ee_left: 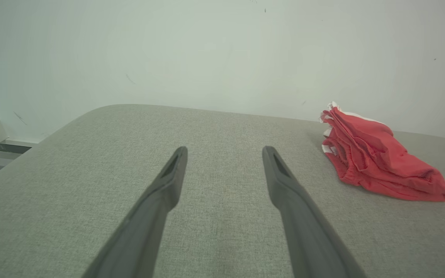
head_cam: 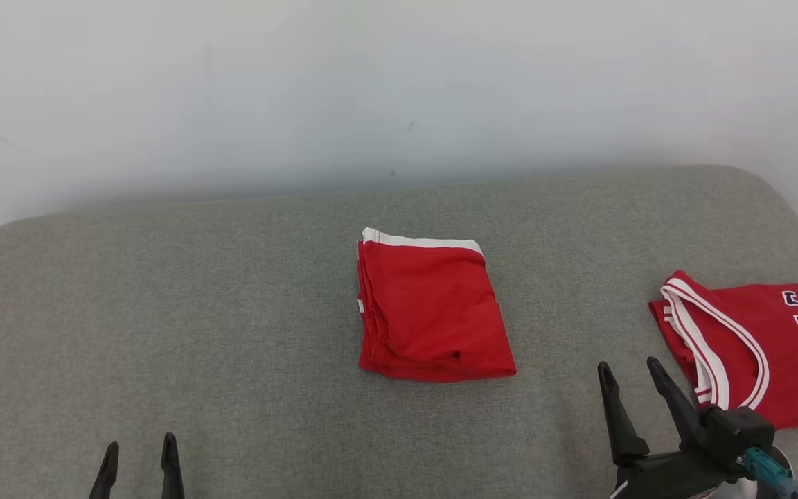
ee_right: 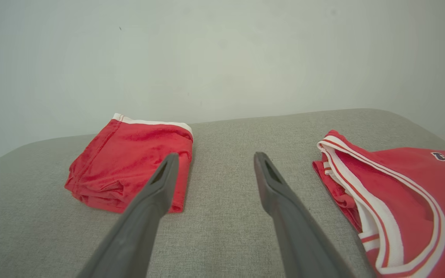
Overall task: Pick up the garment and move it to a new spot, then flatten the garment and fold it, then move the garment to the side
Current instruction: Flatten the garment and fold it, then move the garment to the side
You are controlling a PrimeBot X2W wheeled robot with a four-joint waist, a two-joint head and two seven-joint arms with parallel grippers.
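The garment (head_cam: pixel 433 308) is a red piece with a white band, folded into a neat rectangle in the middle of the grey padded surface (head_cam: pixel 233 291). It also lies at the right of the left wrist view as the garment (ee_left: pixel 377 158) and at the left of the right wrist view as the garment (ee_right: pixel 129 162). My left gripper (head_cam: pixel 139 447) stands open at the lower left, well away from it, with nothing between its fingers (ee_left: pixel 168 181). My right gripper (head_cam: pixel 629 367) is open too, hovering to the right of the fold and holding nothing.
A red jersey (head_cam: pixel 752 346) with white trim and dark lettering lies flat at the right edge, just right of my right gripper; it shows as the jersey (ee_right: pixel 400 193) in the right wrist view. A white wall (head_cam: pixel 399 90) rises behind the surface. The surface's corners are rounded.
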